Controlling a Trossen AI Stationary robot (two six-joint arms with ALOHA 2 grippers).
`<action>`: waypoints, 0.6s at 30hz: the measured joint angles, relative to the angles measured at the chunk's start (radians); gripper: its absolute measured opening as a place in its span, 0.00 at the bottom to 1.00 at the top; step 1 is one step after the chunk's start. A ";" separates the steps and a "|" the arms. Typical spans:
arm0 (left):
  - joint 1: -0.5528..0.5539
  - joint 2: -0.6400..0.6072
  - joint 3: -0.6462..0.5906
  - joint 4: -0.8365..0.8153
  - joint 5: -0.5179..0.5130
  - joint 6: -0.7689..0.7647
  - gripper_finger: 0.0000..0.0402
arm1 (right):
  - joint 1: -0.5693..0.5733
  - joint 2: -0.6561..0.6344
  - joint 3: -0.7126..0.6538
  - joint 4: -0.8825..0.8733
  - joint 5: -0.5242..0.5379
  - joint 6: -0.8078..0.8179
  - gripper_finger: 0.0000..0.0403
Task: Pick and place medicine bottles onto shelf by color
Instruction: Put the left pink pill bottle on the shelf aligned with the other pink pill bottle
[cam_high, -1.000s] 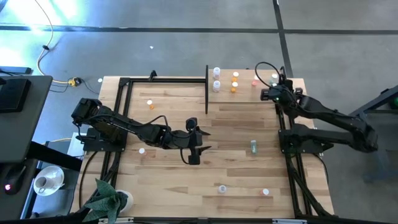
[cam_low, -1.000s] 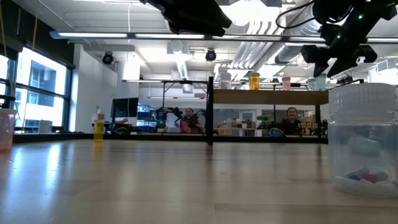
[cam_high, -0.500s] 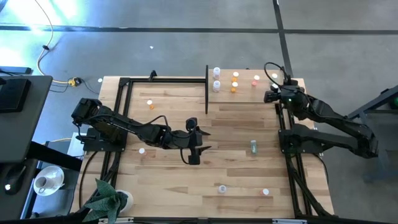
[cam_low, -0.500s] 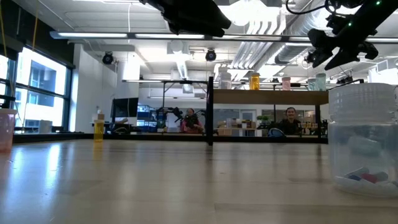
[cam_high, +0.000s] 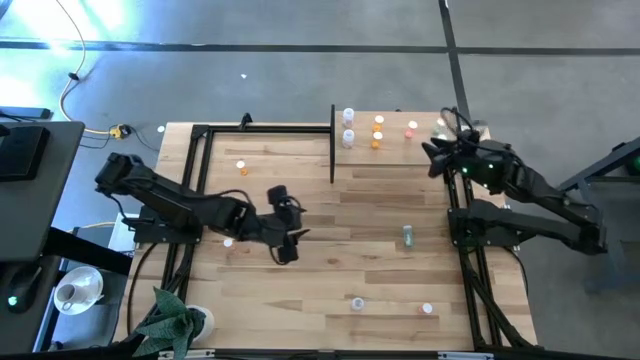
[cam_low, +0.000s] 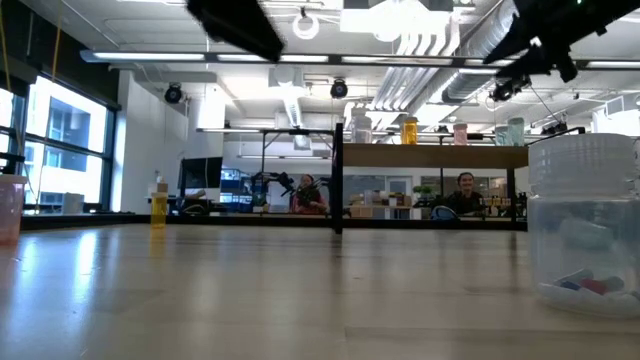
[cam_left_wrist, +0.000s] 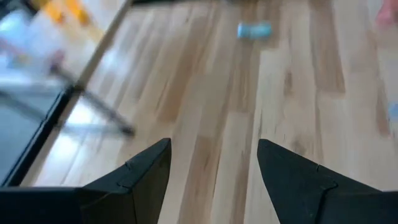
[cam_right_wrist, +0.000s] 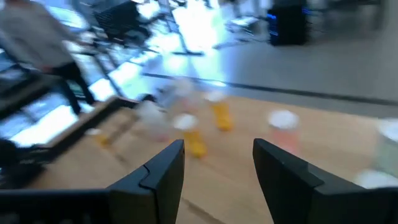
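Holding the left gripper (cam_high: 283, 240) raised over the middle-left of the tabletop (cam_high: 360, 195), fingers spread wide with nothing between them, probably lining up on a loose bottle, with the green bottle (cam_high: 408, 236) lying on its side well off toward the right and showing ahead in the left wrist view; hanging the right gripper (cam_high: 433, 152) at the right end of the shelf (cam_high: 400, 155), fingers parted and gripping nothing, apart from the bottles standing there; grouping by color on the shelf already, judging by the white bottles (cam_high: 348, 137) nearest the black post, the orange bottles (cam_high: 377, 142) next and the pink bottle (cam_high: 411, 128) after them, while leaving several more scattered on the tabletop; failing to tell the color of a pale bottle at the shelf's far right, half covered by the right arm; showing both grippers' tips near the top of the low view, and cutting off a clear bottle (cam_low: 585, 225) right against that camera
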 joint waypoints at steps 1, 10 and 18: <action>-0.010 -0.012 0.001 -0.024 -0.012 -0.029 0.57 | 0.019 -0.004 0.000 0.018 -0.013 -0.003 0.45; -0.069 -0.074 -0.034 -0.327 -0.152 -0.357 0.57 | 0.225 0.020 0.001 0.114 -0.057 -0.025 0.45; -0.082 -0.072 -0.111 -0.418 -0.006 -0.622 0.57 | 0.415 0.093 0.001 0.195 -0.063 -0.062 0.45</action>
